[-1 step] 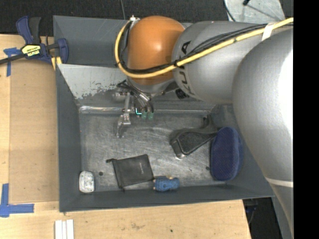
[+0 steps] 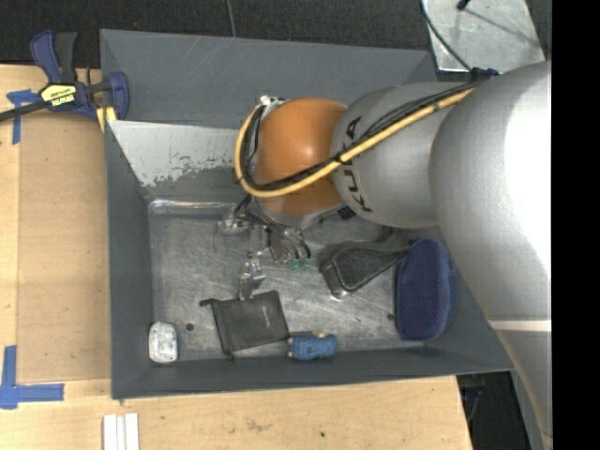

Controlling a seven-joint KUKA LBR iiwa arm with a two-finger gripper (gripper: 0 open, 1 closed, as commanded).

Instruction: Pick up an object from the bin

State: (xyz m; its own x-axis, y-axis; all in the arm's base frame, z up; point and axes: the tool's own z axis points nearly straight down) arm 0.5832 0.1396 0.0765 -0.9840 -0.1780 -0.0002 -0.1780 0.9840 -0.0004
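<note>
Camera view: gripper (image 2: pixel 265 249) half-hidden under arm (image 2: pixel 441 157)

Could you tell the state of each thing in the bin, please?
gripper: low in the bin's middle
black flat pad: lying flat, free
small blue thing: lying free
dark blue oval thing: against right wall
white block: lying free, corner
grey-black tool: lying free

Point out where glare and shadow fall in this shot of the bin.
Camera view: strong glare whitens the bin's far inner wall; the orange cover carries a soft sheen; the arm darkens the floor beneath it, and the blue oval pad at the right sits dim beside it.
</note>
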